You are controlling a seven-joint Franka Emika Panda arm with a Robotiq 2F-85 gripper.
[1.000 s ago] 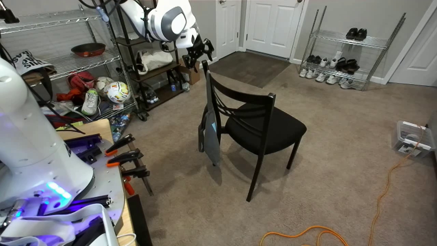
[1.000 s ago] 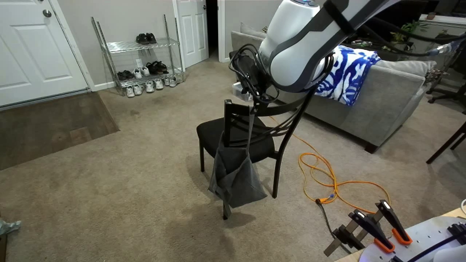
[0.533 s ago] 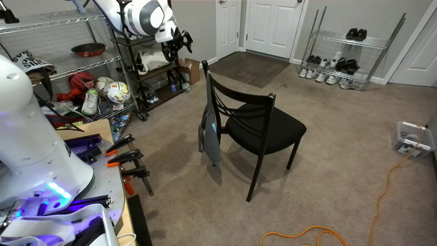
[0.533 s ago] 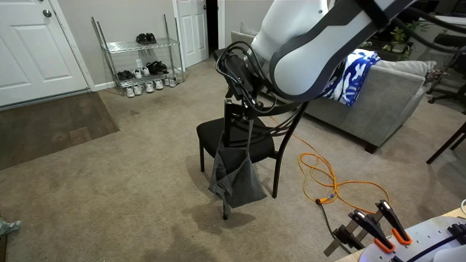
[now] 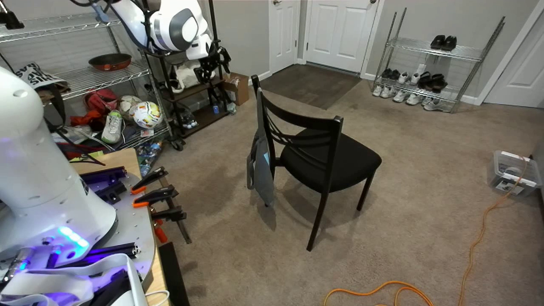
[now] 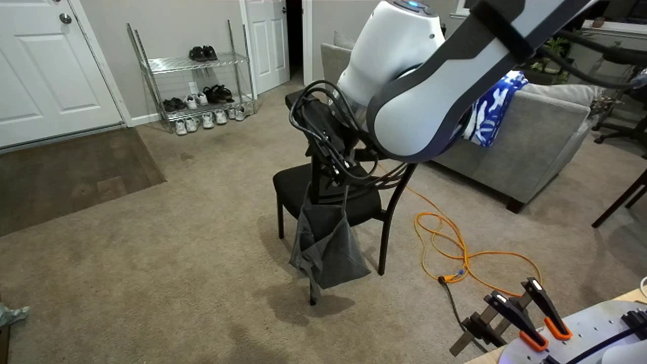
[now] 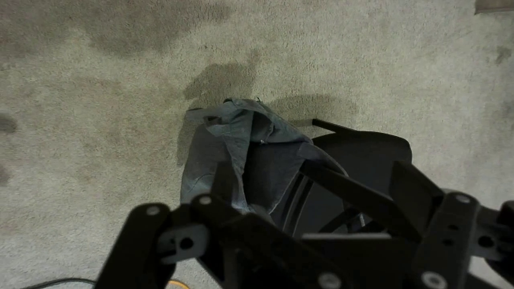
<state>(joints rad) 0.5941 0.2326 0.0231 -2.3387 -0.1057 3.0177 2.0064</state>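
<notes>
The tool (image 7: 312,180) hangs with its fingers spread wide around bare air. Below and apart from it, a gray cloth bag (image 6: 333,253) hangs from the back of a black chair (image 5: 346,157). Well away from the tool, on a wire shelf (image 5: 102,76), sits a black-lettered white cloth item (image 5: 38,76), only partly legible.

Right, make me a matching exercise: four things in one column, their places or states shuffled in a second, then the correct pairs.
Things:
1. gray bag
2. claw
3. frying pan
4. orange cord

Places or states:
A. open, jaws apart
B. lying on the carpet
C. hanging from the chair back
D. resting on a wire shelf

Pairs: 1-C, 2-A, 3-D, 4-B
</notes>
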